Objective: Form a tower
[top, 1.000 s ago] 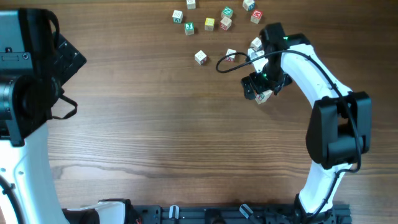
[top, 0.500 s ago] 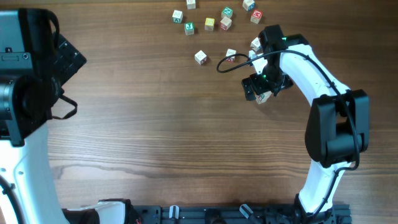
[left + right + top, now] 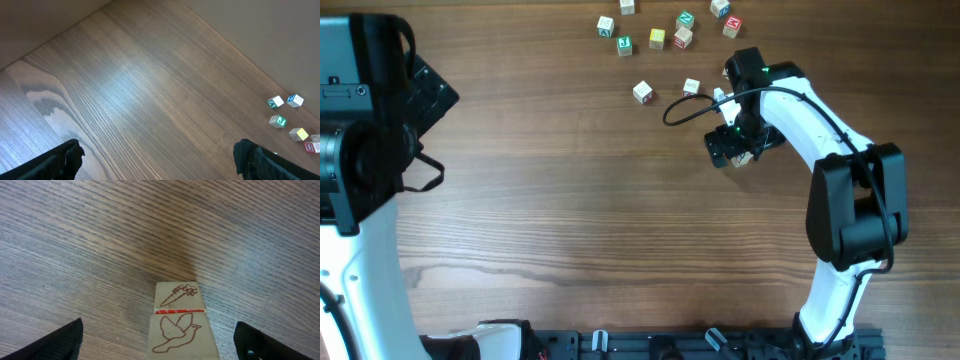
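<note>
Straddling the tower [image 3: 182, 325], two cubes high at two o'clock on the table [image 3: 570, 200], right gripper [image 3: 160, 347] spread wide, touching nothing; left gripper [image 3: 160, 160] wide too. Grasp step, probably. Next: close the right gripper on the tower.

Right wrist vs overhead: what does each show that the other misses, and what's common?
Only right wrist: the tower up close, a carrot drawing and a bird drawing on its faces, meeting at a red line, and the right end effector open with its fingers clear of the tower on both sides. Only overhead: the loose cubes scattered near the far edge, and the left arm off at the left side. Both: the wooden table and the right end effector over the tower, though overhead the arm hides most of it.
</note>
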`<state>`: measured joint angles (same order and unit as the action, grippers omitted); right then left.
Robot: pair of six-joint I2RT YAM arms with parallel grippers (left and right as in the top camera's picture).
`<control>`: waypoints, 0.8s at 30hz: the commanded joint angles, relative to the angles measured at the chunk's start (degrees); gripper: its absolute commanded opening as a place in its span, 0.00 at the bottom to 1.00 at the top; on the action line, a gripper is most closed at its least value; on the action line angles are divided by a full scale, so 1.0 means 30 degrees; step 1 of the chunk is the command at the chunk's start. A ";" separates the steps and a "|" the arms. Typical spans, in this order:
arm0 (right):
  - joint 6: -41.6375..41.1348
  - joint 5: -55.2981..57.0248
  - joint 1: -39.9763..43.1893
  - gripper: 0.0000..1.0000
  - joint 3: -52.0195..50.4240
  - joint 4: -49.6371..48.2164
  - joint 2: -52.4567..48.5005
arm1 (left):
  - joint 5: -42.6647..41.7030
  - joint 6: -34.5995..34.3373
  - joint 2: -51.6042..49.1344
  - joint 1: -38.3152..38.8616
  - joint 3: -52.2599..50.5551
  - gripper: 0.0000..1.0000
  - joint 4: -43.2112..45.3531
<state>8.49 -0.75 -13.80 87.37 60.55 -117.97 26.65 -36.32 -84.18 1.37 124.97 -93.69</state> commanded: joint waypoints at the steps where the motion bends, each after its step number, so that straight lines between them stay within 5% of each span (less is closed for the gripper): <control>1: -0.0372 0.0539 -0.0007 0.94 -0.0175 -0.0102 -0.0364 | -0.0080 -0.0051 -0.0124 -0.0138 -0.0044 1.00 -0.0029; 24: -0.0372 0.0546 -0.0007 0.62 -0.0889 -0.0758 -0.0364 | -0.0080 -0.0051 -0.0124 -0.0138 -0.0044 1.00 -0.0087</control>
<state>7.55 0.10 -13.80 84.99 58.43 -117.97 26.65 -36.32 -84.18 1.37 124.97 -93.91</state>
